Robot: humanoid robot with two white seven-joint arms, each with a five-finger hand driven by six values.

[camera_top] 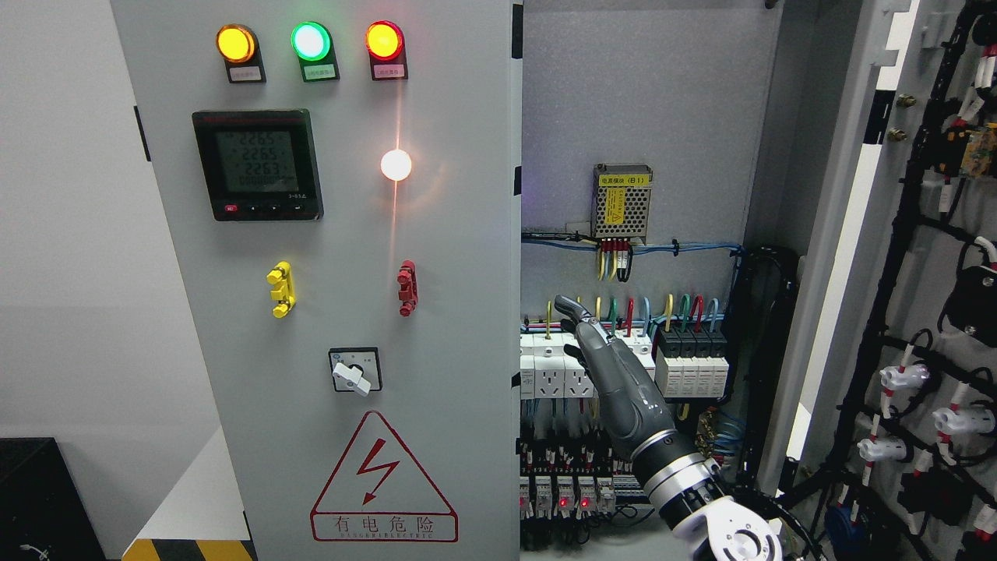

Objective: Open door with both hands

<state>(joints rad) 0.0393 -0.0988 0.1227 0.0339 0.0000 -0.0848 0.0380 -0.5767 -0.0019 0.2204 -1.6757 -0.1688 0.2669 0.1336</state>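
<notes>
The right hand (pixel 604 351) comes up from the lower right on a silver-and-white wrist and reaches into the open cabinet. Its dark fingers (pixel 572 308) are stretched out straight and close to one another, holding nothing, with the tips in front of the row of white breakers (pixel 549 370). No other hand shows.

At the far right the right door (pixel 837 257) stands swung wide open, its pale edge turned toward the camera and its inner side carrying black cable bundles (pixel 907 234) and white connectors (pixel 903 378).

The left door (pixel 459 327) is closed and fills the middle left of the view. On its face are a yellow handle (pixel 281 289), a red handle (pixel 406 287), a white rotary switch (pixel 352 372), a red lightning warning triangle (pixel 382 479), a black digital meter (pixel 257 164), and at the top three lit lamps: yellow (pixel 235 43), green (pixel 311 40) and red (pixel 384 40).

Deeper inside the cabinet, coloured wires (pixel 670 308) rise from black terminal blocks (pixel 693 343), and a perforated metal power supply (pixel 621 202) is mounted on the grey back panel (pixel 646 93).
</notes>
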